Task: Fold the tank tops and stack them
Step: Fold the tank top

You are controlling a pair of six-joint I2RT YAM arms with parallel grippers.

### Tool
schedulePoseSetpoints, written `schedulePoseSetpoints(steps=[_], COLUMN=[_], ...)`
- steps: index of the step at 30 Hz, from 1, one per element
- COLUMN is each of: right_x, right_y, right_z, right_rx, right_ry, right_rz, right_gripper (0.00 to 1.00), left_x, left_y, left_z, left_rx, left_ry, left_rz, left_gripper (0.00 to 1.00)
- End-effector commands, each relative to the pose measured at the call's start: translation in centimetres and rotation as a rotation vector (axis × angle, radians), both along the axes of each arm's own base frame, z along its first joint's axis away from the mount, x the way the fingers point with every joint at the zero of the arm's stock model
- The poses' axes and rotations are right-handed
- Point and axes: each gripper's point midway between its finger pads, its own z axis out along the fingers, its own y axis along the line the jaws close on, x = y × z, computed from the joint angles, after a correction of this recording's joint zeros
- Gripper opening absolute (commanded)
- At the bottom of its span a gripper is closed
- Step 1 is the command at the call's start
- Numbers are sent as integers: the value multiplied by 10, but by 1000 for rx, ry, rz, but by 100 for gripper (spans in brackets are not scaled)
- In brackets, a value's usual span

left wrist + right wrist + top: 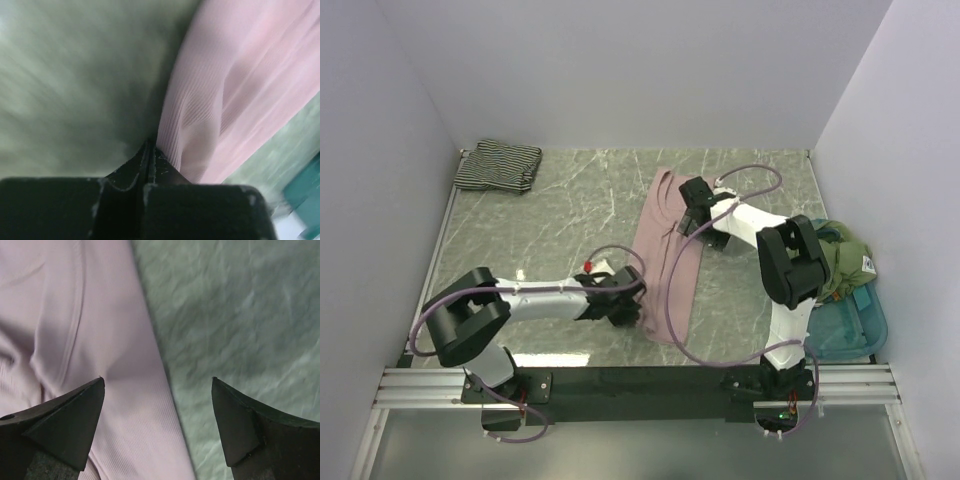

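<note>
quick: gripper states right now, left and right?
Left gripper: closed, pinching the edge of the pink tank top.
Right gripper: open, holding nothing, over the same top's edge.

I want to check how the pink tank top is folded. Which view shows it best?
Top external: nearly the whole pink tank top lies as a long strip. Left wrist shows only a blurred edge; right wrist, one edge close up.

A grey-green marbled table (550,220) is shown. A mauve-pink tank top (655,250) is laid lengthwise near centre, a folded striped tank top (498,166) at ten o'clock, a teal tray (855,330) at four o'clock.
</note>
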Motion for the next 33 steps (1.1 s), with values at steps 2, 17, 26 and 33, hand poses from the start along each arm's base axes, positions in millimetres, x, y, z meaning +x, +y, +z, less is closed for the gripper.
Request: schedulePoseSetpoints(steps=[2, 17, 26, 33], right_x=[19, 20, -81, -164], right_y=[-8, -19, -18, 10], right_z=[4, 47, 41, 18], right_rx=[-10, 7, 120, 235], right_ry=[28, -35, -64, -23], right_rz=[77, 109, 153, 207], right_gripper=[93, 92, 92, 92], left_x=[-66, -59, -42, -47], left_y=[21, 73, 44, 29], left_z=[-37, 10, 49, 31], left_rx=[205, 241, 73, 11], left_ry=[197, 136, -38, -54], left_rz=[-64, -33, -229, -368], left_gripper=[1, 13, 56, 58])
